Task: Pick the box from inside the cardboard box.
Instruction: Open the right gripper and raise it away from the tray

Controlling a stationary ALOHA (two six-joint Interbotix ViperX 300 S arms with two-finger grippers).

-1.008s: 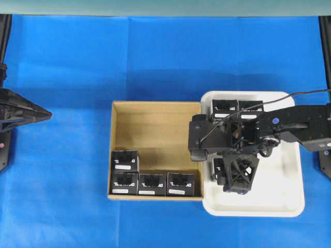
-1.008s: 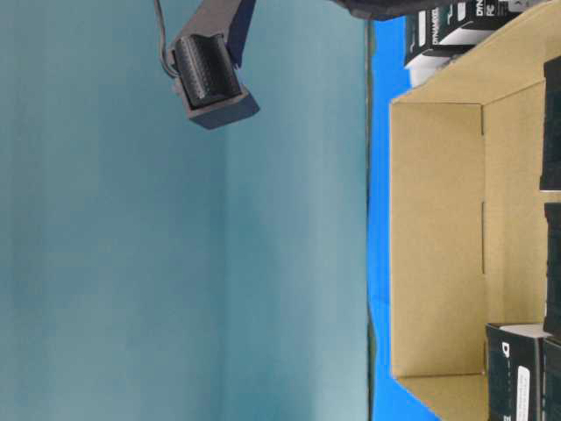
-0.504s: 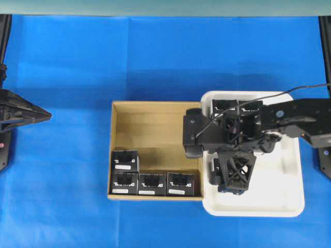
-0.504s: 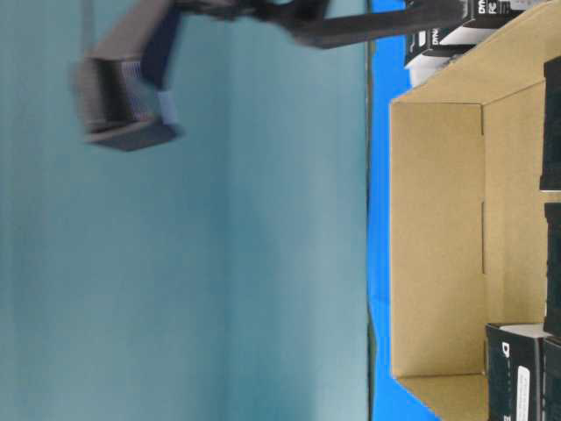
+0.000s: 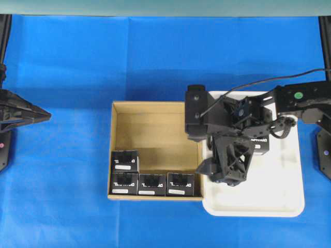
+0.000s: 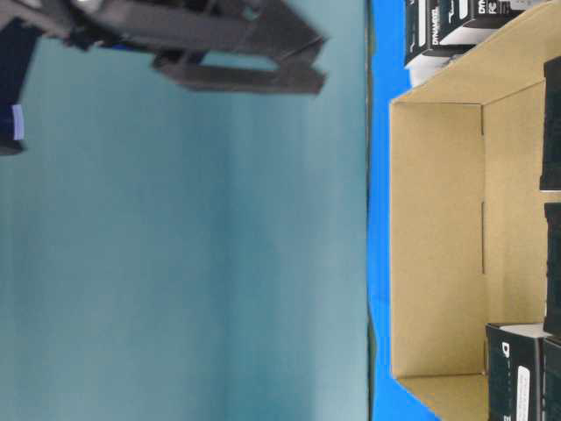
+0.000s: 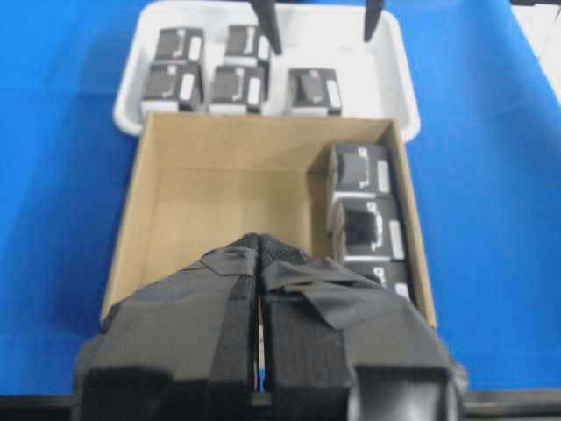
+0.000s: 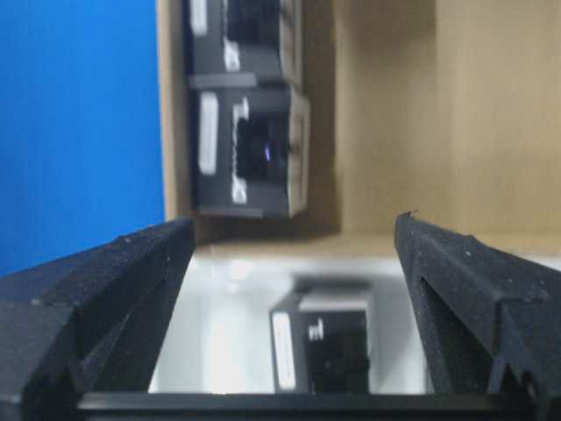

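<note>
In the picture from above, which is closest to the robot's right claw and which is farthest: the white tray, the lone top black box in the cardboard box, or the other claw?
Starting from the right gripper:
1. White tray: right beneath it and to its right.
2. Lone black box: left, inside the cardboard box.
3. Left gripper: far left edge.

Overhead, sideways table-level, two wrist cams

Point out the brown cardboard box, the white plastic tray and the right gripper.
brown cardboard box (image 5: 150,129): overhead view, bare tan floor.
white plastic tray (image 5: 274,196): overhead view, bare white floor.
right gripper (image 8: 294,263): right wrist view, midway between open fingertips.
</note>
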